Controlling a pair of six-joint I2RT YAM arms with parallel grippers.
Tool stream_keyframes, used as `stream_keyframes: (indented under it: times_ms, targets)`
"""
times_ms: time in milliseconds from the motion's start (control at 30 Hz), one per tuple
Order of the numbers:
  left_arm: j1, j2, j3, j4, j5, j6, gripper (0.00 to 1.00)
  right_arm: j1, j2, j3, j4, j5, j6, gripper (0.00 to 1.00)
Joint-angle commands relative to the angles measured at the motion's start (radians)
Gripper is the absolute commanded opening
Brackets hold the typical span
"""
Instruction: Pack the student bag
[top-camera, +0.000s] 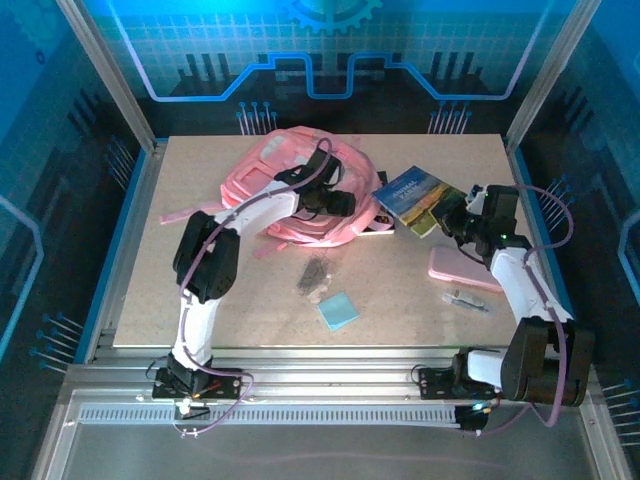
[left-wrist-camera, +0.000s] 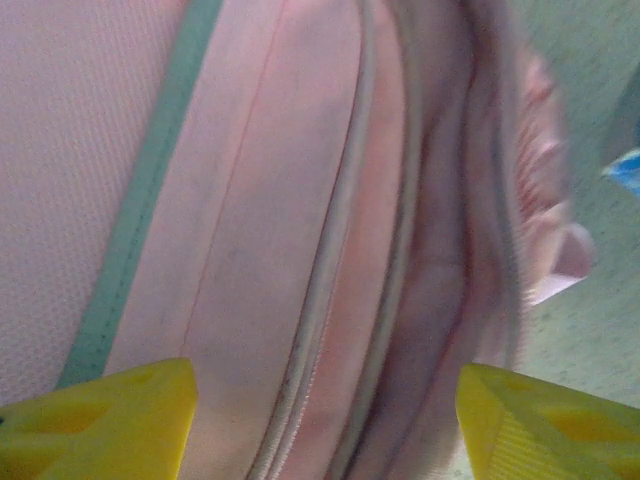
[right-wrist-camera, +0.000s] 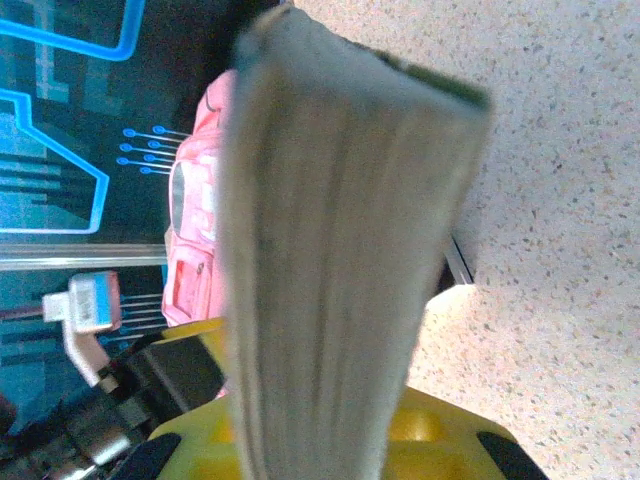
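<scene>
right gripper (top-camera: 462, 218) clamps the book (top-camera: 418, 197); left gripper (left-wrist-camera: 325, 385), jaws apart, should part the student bag (top-camera: 262, 170) wide along its zipper (left-wrist-camera: 330, 270) first.

A large, soft pink fabric student bag (top-camera: 262, 168) lies flat and slumped on its side, with loose pink straps trailing outward. It sits directly beneath the left gripper (top-camera: 345, 203), whose spread fingers hang just over the fabric. Up close below that gripper are a lighter pink panel, a pale green trim strip and a curving zipper line. From the right gripper (top-camera: 462, 222), the bag lies well off to the left.
</scene>
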Motion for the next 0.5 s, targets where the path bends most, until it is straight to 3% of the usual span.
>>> stream_keyframes:
  times_ms: [0, 400, 467]
  targets:
    - [-0.002, 0.058, 0.075, -0.129, -0.042, 0.077, 0.67, -0.010, -0.040, -0.016, -0.011, -0.046, -0.051, 0.00]
    - [0.000, 0.222, 0.087, -0.283, -0.146, 0.091, 0.70, -0.014, -0.047, -0.004, -0.023, -0.042, -0.062, 0.00]
    - [0.003, 0.243, 0.087, -0.302, -0.134, 0.090, 0.66, -0.015, -0.047, -0.001, -0.022, -0.043, -0.059, 0.00]
